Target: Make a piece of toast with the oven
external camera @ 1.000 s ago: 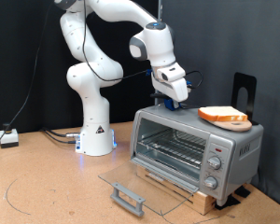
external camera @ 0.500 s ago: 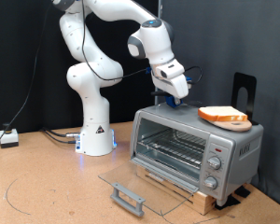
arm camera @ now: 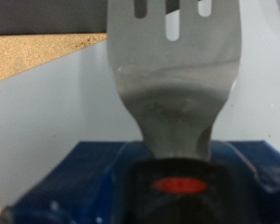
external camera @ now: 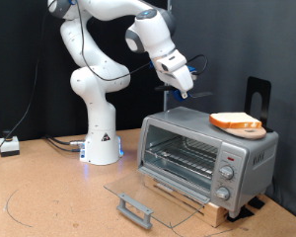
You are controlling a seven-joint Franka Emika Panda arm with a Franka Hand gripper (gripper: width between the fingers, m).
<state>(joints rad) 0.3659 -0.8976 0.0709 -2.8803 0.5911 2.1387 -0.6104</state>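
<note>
The piece of toast (external camera: 237,120) lies on a round wooden plate (external camera: 249,129) on top of the oven (external camera: 202,153), towards the exterior view's right. The oven's glass door (external camera: 148,193) hangs open and lies flat, showing the wire rack (external camera: 183,158). My gripper (external camera: 183,89) hovers above the oven's top, towards the exterior view's left of the toast. The wrist view shows a grey slotted metal spatula (arm camera: 177,65) held between the blue fingers (arm camera: 84,182), its blade pointing away from the hand.
The oven stands on a wooden board (external camera: 192,202) on a brown table. The white robot base (external camera: 101,138) stands behind, at the exterior view's left. A black upright stand (external camera: 259,99) rises behind the oven. Cables and a small box (external camera: 8,146) lie at the far left.
The gripper has risen from just above the oven's top to well above it and tilted, carrying the spatula. The toast, plate and oven door have not moved.
</note>
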